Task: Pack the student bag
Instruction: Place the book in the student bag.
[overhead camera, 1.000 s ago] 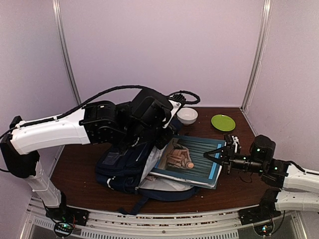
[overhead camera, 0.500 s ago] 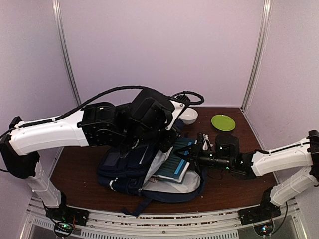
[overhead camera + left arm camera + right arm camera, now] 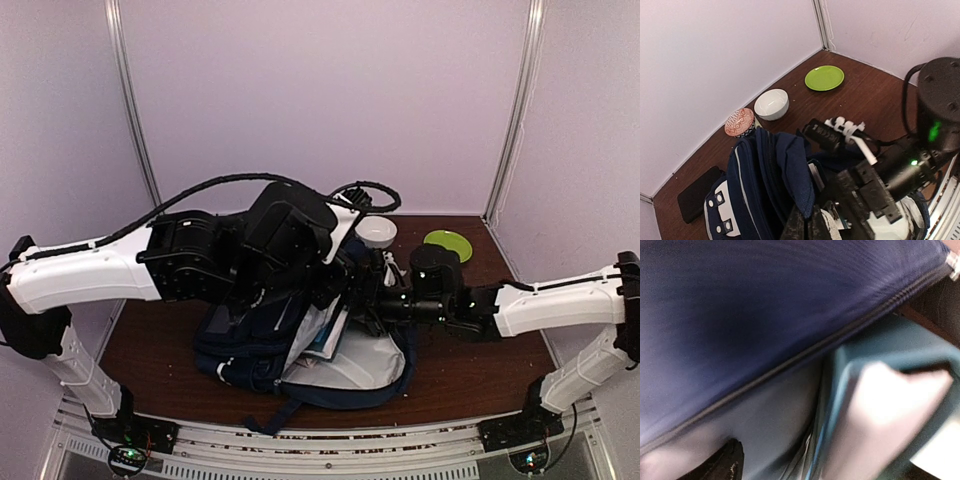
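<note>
Top external: book (image 3: 328, 343) has slid deeper into student bag (image 3: 245, 345).

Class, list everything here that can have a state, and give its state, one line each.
student bag: unzipped, mouth held open
book: tucked into the bag, edge showing
left gripper: shut on the student bag's flap
right gripper: at the bag's mouth; opening not discernible
white bowl: upright, empty
green plate: flat, empty
</note>
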Robot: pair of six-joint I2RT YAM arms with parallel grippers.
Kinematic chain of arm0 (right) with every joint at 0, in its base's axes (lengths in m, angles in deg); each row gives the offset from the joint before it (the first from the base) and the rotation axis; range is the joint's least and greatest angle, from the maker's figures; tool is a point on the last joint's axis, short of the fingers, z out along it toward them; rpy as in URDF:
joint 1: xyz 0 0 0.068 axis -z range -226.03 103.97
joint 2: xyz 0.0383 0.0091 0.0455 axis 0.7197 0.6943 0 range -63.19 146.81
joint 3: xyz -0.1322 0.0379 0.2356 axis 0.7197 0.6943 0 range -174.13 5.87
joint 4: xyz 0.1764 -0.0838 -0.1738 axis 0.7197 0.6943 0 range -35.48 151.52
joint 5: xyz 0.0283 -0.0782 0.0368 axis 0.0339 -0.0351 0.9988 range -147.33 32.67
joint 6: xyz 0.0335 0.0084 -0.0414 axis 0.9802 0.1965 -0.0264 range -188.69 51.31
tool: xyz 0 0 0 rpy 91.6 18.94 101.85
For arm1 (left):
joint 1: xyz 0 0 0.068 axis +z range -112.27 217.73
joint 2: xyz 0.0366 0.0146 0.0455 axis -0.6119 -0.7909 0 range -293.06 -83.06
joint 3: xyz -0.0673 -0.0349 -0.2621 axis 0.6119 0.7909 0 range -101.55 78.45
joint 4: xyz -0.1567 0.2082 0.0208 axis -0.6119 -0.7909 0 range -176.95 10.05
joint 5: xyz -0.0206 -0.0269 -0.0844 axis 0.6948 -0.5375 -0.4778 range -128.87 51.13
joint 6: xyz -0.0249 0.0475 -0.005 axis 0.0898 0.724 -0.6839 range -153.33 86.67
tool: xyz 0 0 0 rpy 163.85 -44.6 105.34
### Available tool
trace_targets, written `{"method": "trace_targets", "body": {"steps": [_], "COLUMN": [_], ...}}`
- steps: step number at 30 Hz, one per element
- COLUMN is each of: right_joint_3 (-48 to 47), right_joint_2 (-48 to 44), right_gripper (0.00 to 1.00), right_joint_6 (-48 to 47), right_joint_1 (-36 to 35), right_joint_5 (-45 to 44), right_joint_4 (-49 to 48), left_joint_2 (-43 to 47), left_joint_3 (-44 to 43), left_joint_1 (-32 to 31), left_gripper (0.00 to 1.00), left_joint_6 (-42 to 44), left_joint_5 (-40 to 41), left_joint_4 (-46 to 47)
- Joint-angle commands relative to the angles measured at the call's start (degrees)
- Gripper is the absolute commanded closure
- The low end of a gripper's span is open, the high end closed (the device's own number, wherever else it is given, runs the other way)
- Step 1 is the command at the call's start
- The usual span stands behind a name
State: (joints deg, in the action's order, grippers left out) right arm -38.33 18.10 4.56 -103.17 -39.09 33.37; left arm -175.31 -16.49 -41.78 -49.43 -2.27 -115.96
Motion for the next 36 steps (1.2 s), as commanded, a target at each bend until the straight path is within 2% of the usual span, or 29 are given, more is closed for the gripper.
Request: {"method": "trace_targets", "body": {"steps": [1,6,10,11,15,20,27,32,36], "right_joint_3": [0.63,4.29,5.76,5.81,5.39,1.88,-2.18,-8.42,-14.85], "right_joint_2": [-7.72,-14.61,-18.95,-19.47,-17.57,-10.87,-1.52,5.51,11.91], "right_gripper": [0.11,0.07,0.11,0.15,0.46,0.65,0.74,0.85,0.88], "right_joint_6": [-4.95,-5.41,-6.75,-7.19,-7.73,-8.55,-7.87,-6.9,-5.31], "right_joint_1": [-0.31,-0.29,-0.22,-0.22,0.21,0.33,0.02,-0.86,-2.34], "right_joint_5": [-1.43,-3.29,-6.57,-7.62,-9.74,-10.34,-4.83,-0.81,2.03], "right_joint_4": [9.45,13.74,18.05,19.54,20.09,20.06,13.07,9.37,5.77], "left_joint_2": [3.41,4.41,4.52,4.41,4.31,4.08,4.6,4.42,4.78], "left_joint_3": [-0.57,0.19,0.06,0.04,0.06,0.06,0.19,-0.13,0.33], "left_joint_1": [0.53,1.38,1.37,1.37,1.39,1.28,0.4,-1.76,-2.81], "left_gripper": [1.0,1.0,1.0,1.0,1.0,1.0,1.0,1.0,1.0], "left_joint_6": [1.25,1.68,2.27,2.29,1.93,1.07,0.86,0.01,-1.55], "left_joint_5": [4.41,4.91,4.78,4.47,2.43,-0.56,-3.49,-4.01,-3.31], "left_joint_4": [8.9,8.85,8.87,9.0,9.89,10.26,10.26,10.26,9.94]}}
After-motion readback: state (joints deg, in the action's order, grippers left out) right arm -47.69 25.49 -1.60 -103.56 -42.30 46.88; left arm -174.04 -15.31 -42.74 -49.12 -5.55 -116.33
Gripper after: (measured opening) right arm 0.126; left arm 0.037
